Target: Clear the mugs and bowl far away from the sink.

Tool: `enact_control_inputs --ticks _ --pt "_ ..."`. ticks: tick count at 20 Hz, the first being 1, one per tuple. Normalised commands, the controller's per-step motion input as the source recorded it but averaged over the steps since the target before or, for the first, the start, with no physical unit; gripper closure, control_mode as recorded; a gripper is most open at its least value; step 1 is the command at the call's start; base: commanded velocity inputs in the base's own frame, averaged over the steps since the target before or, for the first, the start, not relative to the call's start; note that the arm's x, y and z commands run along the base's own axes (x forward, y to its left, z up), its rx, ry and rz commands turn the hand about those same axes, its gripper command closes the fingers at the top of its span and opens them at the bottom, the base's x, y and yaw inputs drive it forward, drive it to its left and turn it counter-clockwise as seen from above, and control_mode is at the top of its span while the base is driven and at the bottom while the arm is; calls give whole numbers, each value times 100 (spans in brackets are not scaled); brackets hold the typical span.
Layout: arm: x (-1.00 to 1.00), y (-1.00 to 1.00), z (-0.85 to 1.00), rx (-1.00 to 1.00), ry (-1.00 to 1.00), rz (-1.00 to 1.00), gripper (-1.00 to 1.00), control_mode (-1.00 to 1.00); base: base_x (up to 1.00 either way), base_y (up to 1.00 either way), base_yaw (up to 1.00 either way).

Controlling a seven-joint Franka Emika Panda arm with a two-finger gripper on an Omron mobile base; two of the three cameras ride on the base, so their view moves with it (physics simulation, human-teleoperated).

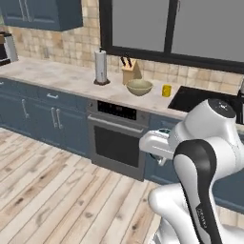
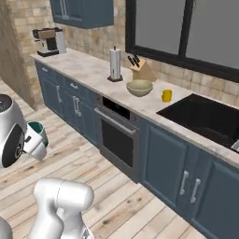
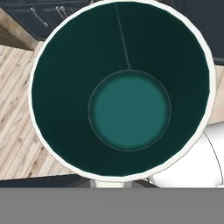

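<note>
teal mug (image 3: 122, 92) up close to the gripper over open floor (image 1: 52, 190), it's gripped, bowl (image 1: 139, 86) and yellow mug (image 1: 166, 90) sitting near the sink (image 2: 205, 119) edge

I see my white arm (image 1: 202, 157) bent up high, well back from the counter. Its big dark elbow sits close to the left base camera. The hand end pokes out sideways, over the wood floor. My gripper (image 2: 36, 135) holds the teal mug (image 3: 120, 92). The mug's open mouth faces my hand camera. I cannot see my fingertips behind it.
</note>
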Motion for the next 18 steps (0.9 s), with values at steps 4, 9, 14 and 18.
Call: enact_control_inputs --ticks 4,9,14,18 --pt "0 0 0 0 0 0 100 100 -5 -61 74" --pt "0 0 0 0 0 0 100 100 0 -63 73" --pt "0 0 0 0 0 0 100 100 0 -64 71" --pt "0 0 0 0 0 0 100 100 0 -52 66"
